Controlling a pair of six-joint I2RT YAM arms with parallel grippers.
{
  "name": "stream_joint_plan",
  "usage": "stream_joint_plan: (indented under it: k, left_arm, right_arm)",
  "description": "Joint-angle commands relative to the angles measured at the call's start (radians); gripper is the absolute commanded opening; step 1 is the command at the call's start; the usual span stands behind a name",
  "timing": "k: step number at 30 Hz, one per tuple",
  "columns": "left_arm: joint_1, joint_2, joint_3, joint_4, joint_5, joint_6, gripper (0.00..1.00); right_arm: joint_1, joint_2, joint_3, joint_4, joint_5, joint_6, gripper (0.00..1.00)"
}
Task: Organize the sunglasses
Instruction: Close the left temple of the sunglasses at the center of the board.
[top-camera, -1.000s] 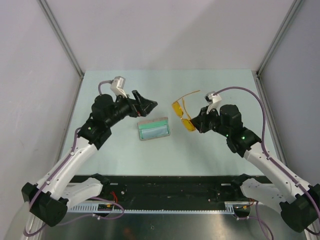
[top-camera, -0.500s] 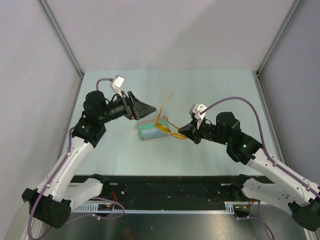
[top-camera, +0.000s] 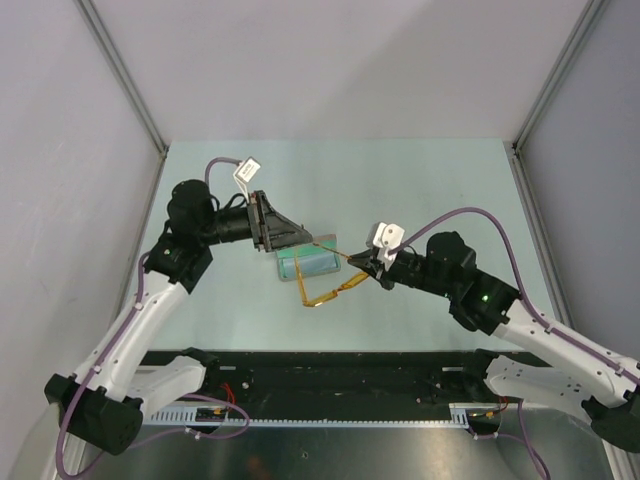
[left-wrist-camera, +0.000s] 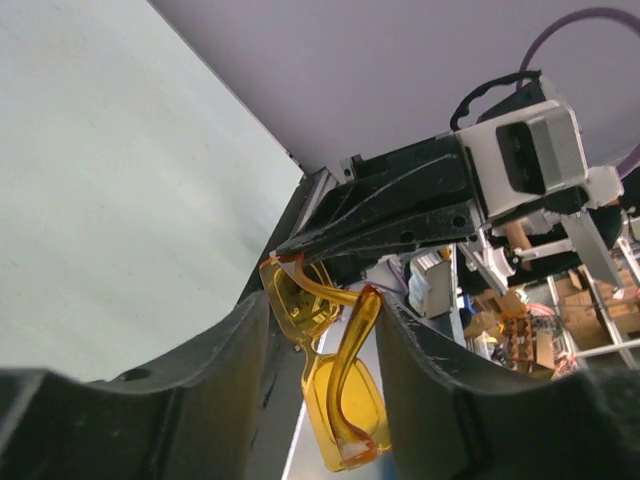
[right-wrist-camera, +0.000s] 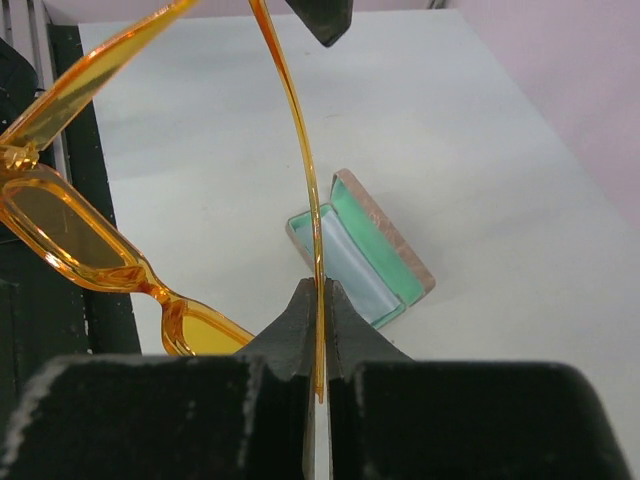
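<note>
Top view vs. a sec ago: the R gripper (top-camera: 360, 266) has swung in from the right side of the table (top-camera: 430, 180) toward ctr. It has brought the sunglasses (top-camera: 340, 289) with it. They were well right of the case (top-camera: 318, 262); now they hang at its front right corner, held up off the table. The L gripper (top-camera: 310, 240) has come forward and right, from behind-left of the case to over it, and now meets the sunglasses.

R gripper: fingers pressed together, pinching one thin temple arm of the sunglasses (right-wrist-camera: 90, 240). This is clear in the R wrist view.

L gripper (left-wrist-camera: 322, 305): fingers partly spread, one on each side of the sunglasses' temple arm tips. Can't tell if they press on them.

Hard to see: from above the lenses are only a thin orange outline. The case's back-left part is hidden under the L gripper. Can't tell if the glasses touch the case. In the R wrist view one lens is cut off at the left edge, and both temple arms run out the top.

Around: the case (right-wrist-camera: 365, 260) lies open, green inside, w/ a pale blue cloth (right-wrist-camera: 350, 268) in it. The L gripper's dark tip (right-wrist-camera: 325, 20) shows just above.
</note>
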Motion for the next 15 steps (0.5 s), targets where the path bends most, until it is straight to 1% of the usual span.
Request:
stream_joint_plan:
  k: [1, 4, 5, 6, 7, 8, 10, 12, 15]
  left_arm:
    - [0.005, -0.029, -0.02, 0.021, 0.067, 0.01, 0.49]
    - [0.006, -0.033, -0.029, 0.019, 0.076, 0.022, 0.4]
    - [0.005, -0.035, -0.029, 0.021, 0.079, 0.025, 0.32]
    - [0.005, -0.033, -0.031, 0.021, 0.083, 0.027, 0.27]
    - [0.005, -0.035, -0.032, 0.021, 0.083, 0.03, 0.23]
    - [0.005, -0.035, -0.034, 0.021, 0.083, 0.031, 0.21]
    - [0.005, -0.03, -0.035, 0.021, 0.08, 0.031, 0.24]
    - [0.005, -0.012, -0.034, 0.021, 0.076, 0.031, 0.3]
    - [-0.003, 0.008, -0.024, 0.021, 0.065, 0.027, 0.46]
  right_arm:
    - [0.023, 0.002, 0.05, 0.079, 0.033, -0.056, 0.0]
    - [0.029, 0.007, 0.053, 0.085, 0.033, -0.05, 0.0]
    - [0.031, 0.008, 0.055, 0.087, 0.033, -0.047, 0.0]
    - [0.036, 0.01, 0.055, 0.096, 0.041, -0.046, 0.0]
    - [0.037, 0.011, 0.055, 0.099, 0.05, -0.041, 0.0]
    - [0.037, 0.013, 0.055, 0.099, 0.057, -0.036, 0.0]
    - [0.037, 0.013, 0.055, 0.139, 0.073, -0.021, 0.0]
    - [0.037, 0.013, 0.055, 0.159, 0.082, -0.01, 0.0]
    - [0.037, 0.014, 0.055, 0.197, 0.091, 0.019, 0.0]
